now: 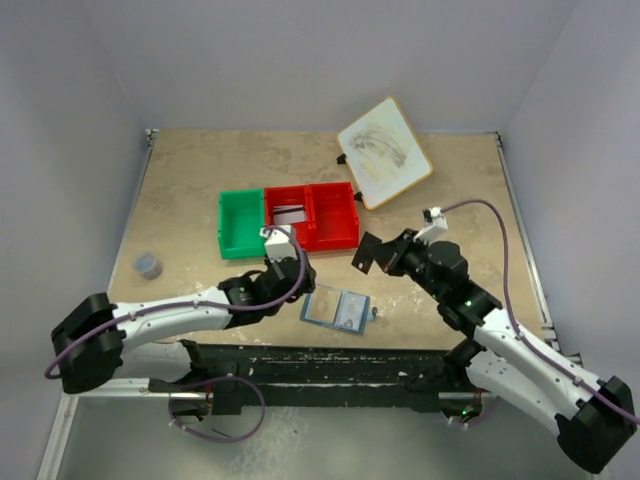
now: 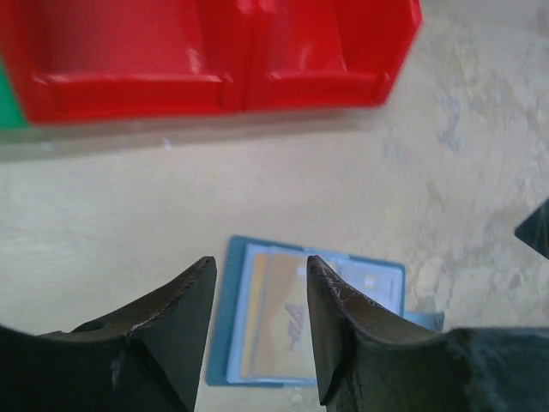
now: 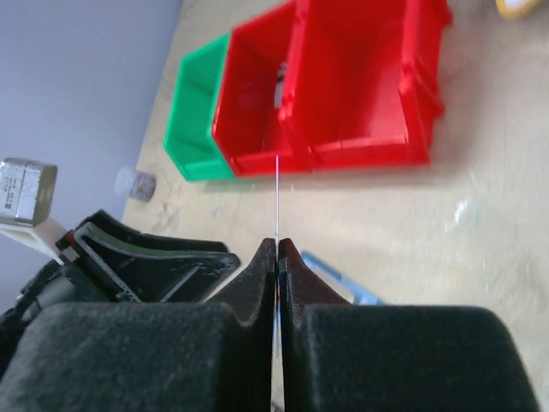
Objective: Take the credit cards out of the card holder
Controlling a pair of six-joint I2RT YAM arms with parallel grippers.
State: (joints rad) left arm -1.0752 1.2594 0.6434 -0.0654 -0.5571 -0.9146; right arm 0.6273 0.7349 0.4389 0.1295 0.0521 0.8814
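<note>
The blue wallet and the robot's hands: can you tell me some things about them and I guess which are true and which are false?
1. The wallet lies open on the table. True.
2. The right gripper pinches a dark card. True.
3. The left gripper is squeezing the wallet. False: its fingers stand apart above the wallet, with nothing between them.
4. The wallet has no cards in it. False: an orange card sits inside.
5. All three bins are red. False: there is one green bin beside two red bins.
</note>
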